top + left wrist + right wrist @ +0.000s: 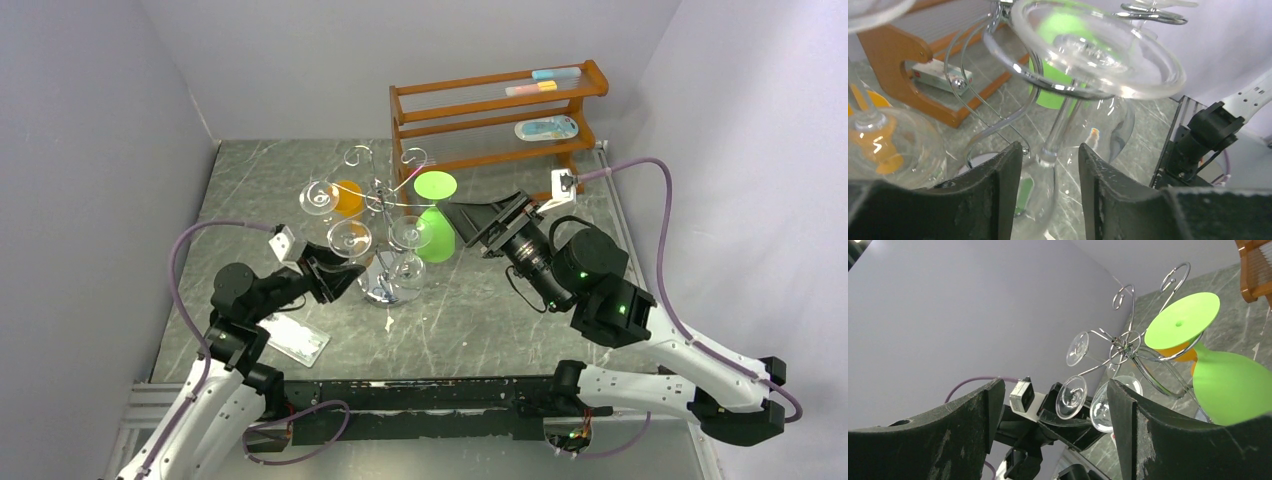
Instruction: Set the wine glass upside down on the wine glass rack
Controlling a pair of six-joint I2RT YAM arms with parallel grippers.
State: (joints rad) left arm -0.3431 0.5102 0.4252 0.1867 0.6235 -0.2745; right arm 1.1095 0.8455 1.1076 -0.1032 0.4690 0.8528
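**Nearly hung: glass [1057,131] on the rack [384,196], L gripper [1050,152] round the stem**

Upside down now, the glass has its foot up top, sitting in a curled wire arm of the rack, w/ the bowl hanging below. L gripper's jaws stand spread either side of the stem. A gap shows on the right side, so I read it as not pinching (can't be sure low down, where the bowl fills the space). R gripper [1055,390] is spread wide and empty, near the green glass [1230,390].

Judgement: the step in hand is letting go and backing out. To do it well:
- Check the foot rests on both wires before leaving.
- Open a touch more.
- Draw the L gripper straight back and level, no lift or twist. The stem is thin and another clear glass [893,145] hangs just beside.

Views:
- L wrist gives the stem-to-finger gap and the foot on the wire.
- Top view hides both under the foot disc, but shows the whole rack and both arms.
- R wrist sees the rack from above on the right side, incl. the L gripper behind the hanging glasses.
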